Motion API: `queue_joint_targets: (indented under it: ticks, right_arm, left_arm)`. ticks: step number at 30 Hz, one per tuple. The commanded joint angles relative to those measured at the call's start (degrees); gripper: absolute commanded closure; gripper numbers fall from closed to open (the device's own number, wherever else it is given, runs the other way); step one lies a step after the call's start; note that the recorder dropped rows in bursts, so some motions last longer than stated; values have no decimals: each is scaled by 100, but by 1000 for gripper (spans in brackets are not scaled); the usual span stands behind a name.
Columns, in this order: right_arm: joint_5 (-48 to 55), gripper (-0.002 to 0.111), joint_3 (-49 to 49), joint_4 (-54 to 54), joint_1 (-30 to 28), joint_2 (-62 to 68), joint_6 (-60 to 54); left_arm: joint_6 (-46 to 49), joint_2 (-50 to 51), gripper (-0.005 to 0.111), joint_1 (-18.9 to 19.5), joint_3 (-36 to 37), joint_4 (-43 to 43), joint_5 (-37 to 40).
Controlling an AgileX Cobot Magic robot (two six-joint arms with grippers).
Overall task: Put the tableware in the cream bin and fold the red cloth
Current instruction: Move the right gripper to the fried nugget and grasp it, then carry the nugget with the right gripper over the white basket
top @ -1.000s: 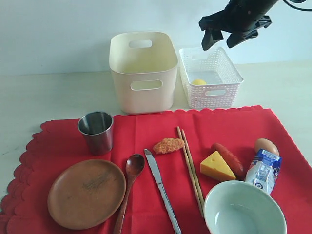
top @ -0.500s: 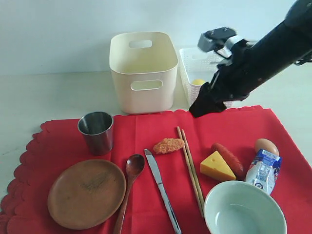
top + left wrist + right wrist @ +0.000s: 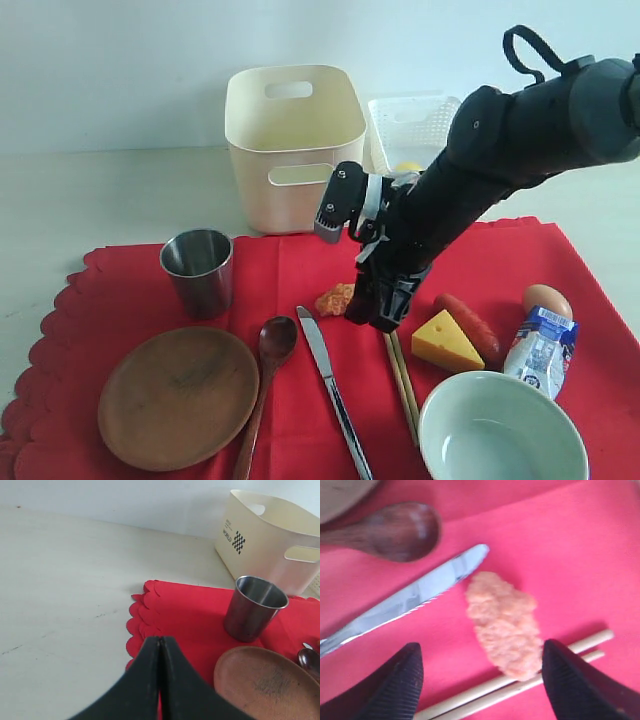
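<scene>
My right gripper (image 3: 375, 305) is open and low over the red cloth (image 3: 280, 270). Its fingers straddle an orange fried piece (image 3: 505, 620) lying beside the wooden chopsticks (image 3: 485, 692), with the knife (image 3: 410, 602) and spoon (image 3: 395, 530) close by. On the cloth stand the steel cup (image 3: 197, 270), wooden plate (image 3: 178, 395) and pale bowl (image 3: 500, 430). The cream bin (image 3: 295, 140) stands behind the cloth. My left gripper (image 3: 160, 640) is shut and empty near the cloth's scalloped edge, short of the cup (image 3: 255, 607).
A white lattice basket (image 3: 425, 120) holding a lemon sits to the right of the bin, partly behind my right arm. Cheese (image 3: 445, 342), a sausage (image 3: 470, 322), an egg (image 3: 545, 298) and a milk carton (image 3: 540, 350) lie on the cloth's right side.
My right arm has swung down from above the white basket to the middle of the cloth, ending over the fried piece and chopsticks. Nothing on the cloth has moved.
</scene>
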Motion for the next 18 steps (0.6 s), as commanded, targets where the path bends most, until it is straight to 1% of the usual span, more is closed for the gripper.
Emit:
queue_joint_targets:
  ticks: [1, 7, 10, 13, 14, 16, 18]
  right_arm:
    - [-392, 44, 11, -65, 16, 104, -24]
    - [-349, 44, -185, -78, 16, 434, -39]
    - [-349, 44, -311, -78, 16, 580, 152]
    - [-316, 47, -348, -78, 16, 696, 177]
    - [-291, 49, -356, -78, 16, 732, 177]
    - [-267, 58, -356, -78, 16, 755, 177]
    - [-233, 72, -356, -78, 16, 755, 177]
  left_arm:
    - [-3, -23, 107, 6, 17, -7, -48]
    - [-3, -23, 107, 6, 17, -7, -48]
    - [-3, -23, 107, 6, 17, -7, -48]
    - [-3, -23, 107, 6, 17, -7, -48]
    - [-3, -23, 107, 6, 17, -7, -48]
    - [-3, -23, 107, 6, 17, -7, -48]
    - [-3, -23, 107, 6, 17, -7, -48]
